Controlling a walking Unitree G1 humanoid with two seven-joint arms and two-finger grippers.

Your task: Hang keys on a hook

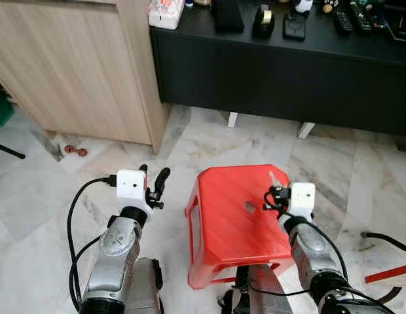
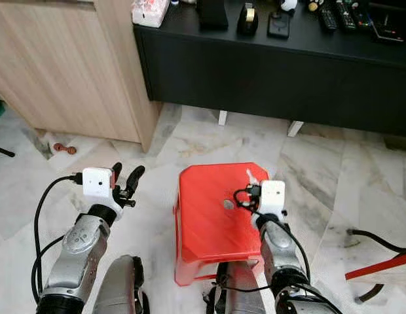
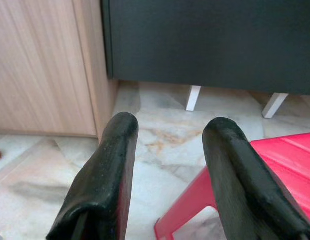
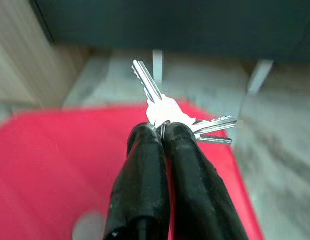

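While the right claw [image 4: 162,131] is clamped on the keys [image 4: 165,107] above the stool's [image 1: 222,222] far right corner, the left claw [image 3: 170,145] gapes empty. Light, stiff, slippery metal, I'd guess; gripped by the heads, the loose keys will swing.

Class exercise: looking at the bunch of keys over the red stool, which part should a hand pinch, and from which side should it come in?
Pinch the bunched key heads at the ring, as the right hand does with the keys. Come from the head end, opposite the blades: the blades fan outward, leaving the heads as one compact, flat spot above the red stool.

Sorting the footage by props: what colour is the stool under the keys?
Red, seen best in the left eye view: stool.
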